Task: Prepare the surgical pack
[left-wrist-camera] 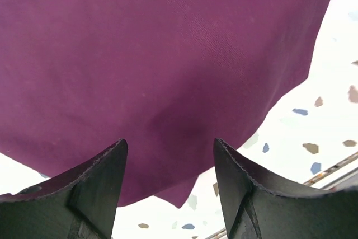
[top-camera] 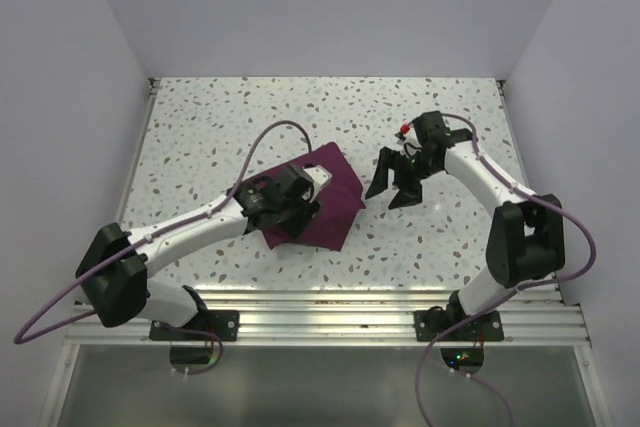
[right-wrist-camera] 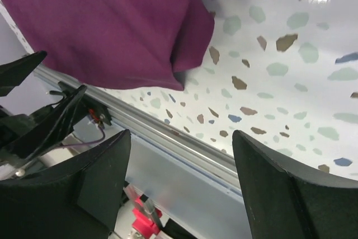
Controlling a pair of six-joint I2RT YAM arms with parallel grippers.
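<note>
The surgical pack shows as a plum-purple cloth (top-camera: 338,199), folded into a flat bundle on the speckled table, left of centre. My left gripper (top-camera: 283,212) hovers over the cloth's near-left part. In the left wrist view its jaws (left-wrist-camera: 170,144) stand open with nothing between them, and the cloth (left-wrist-camera: 168,54) fills the space beyond them. My right gripper (top-camera: 393,187) hangs just right of the cloth, apart from it. It is open and empty (right-wrist-camera: 182,132), and the cloth's corner (right-wrist-camera: 112,20) shows at the upper left of the right wrist view. What the folded cloth covers is hidden.
The speckled table (top-camera: 450,107) is walled by white panels at the back and both sides. A ribbed metal rail (top-camera: 330,302) runs along the near edge, under both arm bases. Purple cables loop off each arm.
</note>
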